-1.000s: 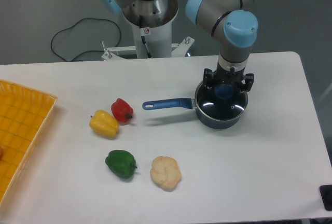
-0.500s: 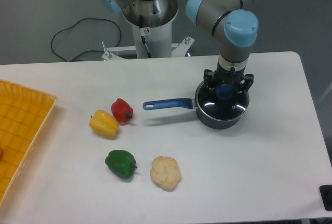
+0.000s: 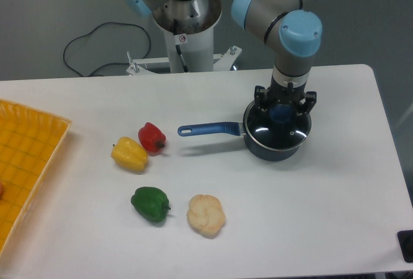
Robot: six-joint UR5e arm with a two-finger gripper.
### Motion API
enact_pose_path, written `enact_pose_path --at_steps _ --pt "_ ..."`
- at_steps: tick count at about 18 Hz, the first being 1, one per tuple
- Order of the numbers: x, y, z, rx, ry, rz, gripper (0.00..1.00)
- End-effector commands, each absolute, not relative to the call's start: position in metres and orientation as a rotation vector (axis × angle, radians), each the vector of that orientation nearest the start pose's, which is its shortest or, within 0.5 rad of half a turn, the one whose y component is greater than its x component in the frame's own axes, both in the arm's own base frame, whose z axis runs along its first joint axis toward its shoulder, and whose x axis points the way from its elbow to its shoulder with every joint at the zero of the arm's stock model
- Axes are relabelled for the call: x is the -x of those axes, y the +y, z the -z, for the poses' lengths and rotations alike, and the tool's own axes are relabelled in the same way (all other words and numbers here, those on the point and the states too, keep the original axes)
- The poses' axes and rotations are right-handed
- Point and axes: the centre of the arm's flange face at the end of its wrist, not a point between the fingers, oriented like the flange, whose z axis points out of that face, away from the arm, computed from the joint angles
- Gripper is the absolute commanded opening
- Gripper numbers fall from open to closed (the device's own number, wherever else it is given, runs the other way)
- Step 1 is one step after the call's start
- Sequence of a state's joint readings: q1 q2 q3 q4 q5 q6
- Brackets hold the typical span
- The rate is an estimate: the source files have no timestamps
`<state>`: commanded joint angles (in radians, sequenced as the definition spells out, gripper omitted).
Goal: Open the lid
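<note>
The claw (image 3: 281,112) sits straight down over the lid (image 3: 277,130), its two fingers on either side of the blue knob (image 3: 280,113); whether they actually pinch it I cannot tell. The lid lies flat on the dark blue saucepan (image 3: 274,150), far right on the white bench (image 3: 322,214), the pan's long handle (image 3: 208,128) pointing left. Further left lie red (image 3: 152,137), yellow (image 3: 129,154) and green peppers (image 3: 150,203), with a pale bun (image 3: 206,214) nearer

Three bell peppers: one red (image 3: 152,137), one yellow (image 3: 129,154), one green (image 3: 150,203). One bread roll (image 3: 206,214), one saucepan (image 3: 258,146), one lid (image 3: 277,127), one yellow tray (image 3: 26,156).
</note>
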<state>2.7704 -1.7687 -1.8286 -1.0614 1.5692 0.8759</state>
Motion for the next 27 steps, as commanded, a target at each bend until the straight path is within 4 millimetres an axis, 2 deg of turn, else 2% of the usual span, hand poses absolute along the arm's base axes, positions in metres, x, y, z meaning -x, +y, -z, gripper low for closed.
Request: enact_pose_path --at_steps 7,16,21,27 --pt "0.449 0.325 -0.341 3.092 -0.490 -0.015 0.55" --pt "0.468 0.343 -0.377 3.103 -0.477 0.013 0.55" --pt "0.480 0.373 -0.379 3.094 -0.457 0.015 0.55" --pt "0.486 0.378 -0.378 3.094 -0.452 0.013 0.55"
